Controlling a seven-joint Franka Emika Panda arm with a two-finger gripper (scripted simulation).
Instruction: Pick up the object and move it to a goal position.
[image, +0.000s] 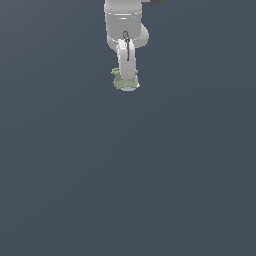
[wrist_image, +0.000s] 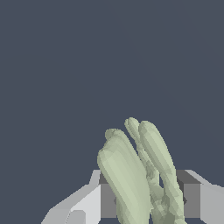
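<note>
Holding the object (wrist_image: 133, 175) right between the jaws (wrist_image: 144, 201), close up in the wrist view. Shut on it from both sides, one pale grey finger (wrist_image: 81, 203) on one side of the green thing and the other finger (wrist_image: 210, 199) on the other side. Sticking out past the fingertips, long way pointing out and away from the jaws, a bunch of curved ribs side by side. Seen from farther off in the exterior view, only a small green bit (image: 120, 80) peeking out around the tip of the white arm (image: 126, 55), above the plain dark floor (image: 125, 190). No goal mark to be seen anywhere. Probably next: carrying the green thing off, jaws kept tight so it can't slip.
</note>
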